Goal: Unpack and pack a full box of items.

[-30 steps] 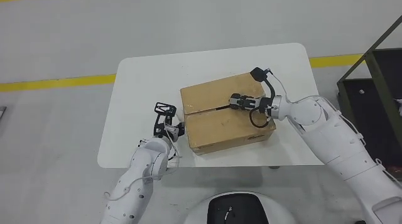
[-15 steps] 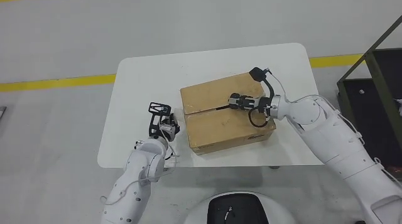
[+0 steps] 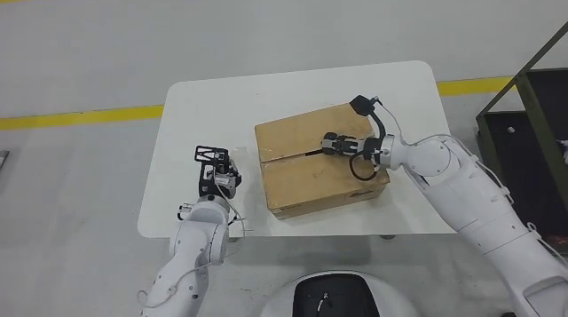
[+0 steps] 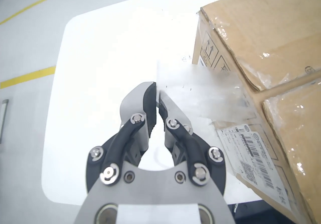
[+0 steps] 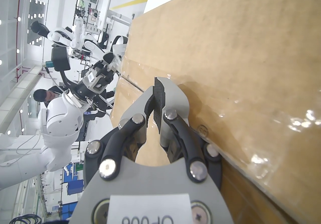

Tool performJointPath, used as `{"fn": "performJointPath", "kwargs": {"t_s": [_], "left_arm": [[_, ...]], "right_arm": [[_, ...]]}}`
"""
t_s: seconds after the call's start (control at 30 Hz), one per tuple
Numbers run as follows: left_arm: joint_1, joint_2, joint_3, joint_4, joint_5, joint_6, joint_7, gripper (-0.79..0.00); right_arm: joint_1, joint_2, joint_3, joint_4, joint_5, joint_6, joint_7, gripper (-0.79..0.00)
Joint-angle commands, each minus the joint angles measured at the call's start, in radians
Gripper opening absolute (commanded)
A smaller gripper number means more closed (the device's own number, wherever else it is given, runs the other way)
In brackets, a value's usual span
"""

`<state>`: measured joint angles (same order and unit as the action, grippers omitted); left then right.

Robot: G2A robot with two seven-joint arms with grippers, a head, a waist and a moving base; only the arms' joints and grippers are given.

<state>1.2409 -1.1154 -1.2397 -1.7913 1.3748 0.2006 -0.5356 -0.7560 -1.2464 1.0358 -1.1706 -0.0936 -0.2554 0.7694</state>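
Carton: cardboard, on the white bench a little toward its 3 o'clock side, flaps shut along the centre seam.
Left gripper: off the carton's 9 o'clock end, jaws pinched tight on a clear tape strip whose far end clings to the carton's end face.
Right gripper: lying on the lid from 3 o'clock, jaws closed, holding nothing.
Progress: early. The seal tape is partly peeled, the flaps are unopened, nothing is unpacked, and repacking lies ahead.
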Motion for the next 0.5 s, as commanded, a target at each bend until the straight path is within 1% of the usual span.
{"fn": "performJointPath", "kwargs": {"t_s": [0.0,0.03,0.07,0.1,0.13,0.17,0.2,0.23,0.27,0.47], "left_arm": [[0.011,-0.001,0.004,-0.026,0.033,0.008,0.001,-0.489],[0.014,-0.002,0.007,-0.038,0.045,0.011,0.001,-0.437],[0.015,-0.004,0.010,-0.047,0.059,0.015,0.000,-0.366],[0.015,-0.005,0.014,-0.056,0.073,0.019,0.002,-0.135],[0.015,-0.007,0.018,-0.062,0.083,0.025,0.002,-0.068],[0.014,-0.009,0.021,-0.069,0.092,0.032,0.002,-0.058],[0.012,-0.011,0.026,-0.076,0.097,0.037,0.002,-0.068],[0.007,-0.013,0.029,-0.079,0.104,0.040,-0.001,-0.052],[-0.001,-0.015,0.033,-0.079,0.116,0.049,0.001,0.000],[-0.053,-0.031,0.070,-0.097,0.168,0.077,0.000,0.000]], "right_arm": [[0.002,-0.001,-0.001,0.000,0.000,0.000,0.001,-0.785],[0.002,-0.001,-0.002,-0.001,-0.001,0.000,0.001,-0.785],[0.002,-0.001,-0.002,-0.001,-0.002,0.000,0.000,-0.785],[0.002,-0.001,-0.003,-0.002,-0.002,0.000,0.000,-0.785],[0.002,-0.001,-0.003,-0.002,-0.002,0.000,0.000,-0.785],[0.002,-0.001,-0.002,-0.003,-0.003,0.000,-0.001,-0.785],[0.001,-0.001,-0.002,-0.004,-0.004,0.000,-0.001,-0.785],[0.001,-0.001,-0.002,-0.004,-0.004,0.000,-0.001,-0.785],[0.000,-0.001,-0.001,-0.005,-0.004,0.000,-0.001,-0.785],[-0.014,0.003,0.012,-0.020,-0.006,-0.004,-0.004,-0.785]]}}
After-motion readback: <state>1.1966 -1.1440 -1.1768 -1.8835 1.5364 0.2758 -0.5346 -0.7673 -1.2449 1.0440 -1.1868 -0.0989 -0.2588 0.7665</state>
